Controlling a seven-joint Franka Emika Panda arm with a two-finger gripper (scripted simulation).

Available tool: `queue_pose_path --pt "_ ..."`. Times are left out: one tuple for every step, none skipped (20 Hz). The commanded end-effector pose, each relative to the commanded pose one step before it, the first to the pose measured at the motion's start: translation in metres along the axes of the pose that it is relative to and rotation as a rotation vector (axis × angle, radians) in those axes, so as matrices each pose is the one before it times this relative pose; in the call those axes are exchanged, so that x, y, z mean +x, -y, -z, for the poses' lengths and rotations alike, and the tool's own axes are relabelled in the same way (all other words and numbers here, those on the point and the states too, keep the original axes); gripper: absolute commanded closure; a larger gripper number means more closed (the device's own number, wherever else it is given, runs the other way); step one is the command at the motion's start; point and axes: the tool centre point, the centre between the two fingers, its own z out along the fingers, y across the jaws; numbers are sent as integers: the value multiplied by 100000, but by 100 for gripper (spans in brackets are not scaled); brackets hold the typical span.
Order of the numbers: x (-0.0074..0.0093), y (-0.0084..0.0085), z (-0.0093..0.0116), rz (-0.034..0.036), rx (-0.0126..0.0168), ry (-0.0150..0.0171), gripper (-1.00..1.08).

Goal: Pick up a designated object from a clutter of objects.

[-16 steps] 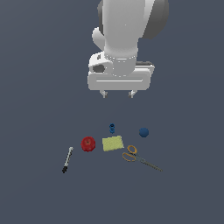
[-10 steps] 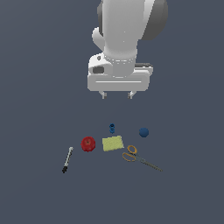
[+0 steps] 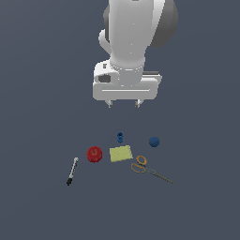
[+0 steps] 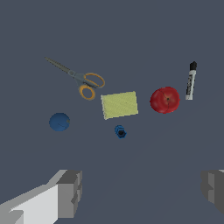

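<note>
The scissors point(image 3: 149, 169) lie flat on the dark floor, orange-yellow loop handles next to the yellow-green flat square point(image 3: 121, 153), grey blades pointing to the exterior view's right. The wrist view shows the scissors point(image 4: 81, 79) too. My gripper point(image 3: 124, 103) hangs well above the clutter, open and empty; its fingers point(image 4: 70, 194) are wide apart in the wrist view. The red apple-like ball point(image 3: 94, 153), small blue ball point(image 3: 153, 141), tiny blue piece point(image 3: 120, 137) and black-and-white pen point(image 3: 72, 171) lie around the square.
In the wrist view the square point(image 4: 119, 104), red ball point(image 4: 165, 99), blue ball point(image 4: 59, 122), blue piece point(image 4: 120, 131) and pen point(image 4: 190, 80) lie spread apart. Dark floor surrounds the clutter.
The gripper has shifted slightly towards the exterior view's left. The objects have not moved.
</note>
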Motion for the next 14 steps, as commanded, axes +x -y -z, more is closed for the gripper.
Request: queue_pose_path --pt "302 130 -201 1092 -84 8 -92" --pt "204 75 -130 719 -57 -8 -92" --pt "243 91 -151 844 -57 -20 -92" --pt "282 109 -172 972 -57 -32 -92" --pt "318 122 -195 1092 -58 -41 -92" --pt "351 132 -221 1208 -62 -43 -92" --pt "385 143 -251 1333 -68 -43 -92" --pt "419 153 -281 1456 -71 -45 -92" --pt "455 165 -312 1583 -70 -51 -92" --pt "491 175 -345 1709 -69 -57 -92" --pt "525 184 -380 1835 -67 -61 -92" --pt "560 193 -418 1962 -63 -66 -92" --pt "593 201 -457 2089 -58 -72 -92" --pt "626 208 -499 2215 -52 -79 -92"
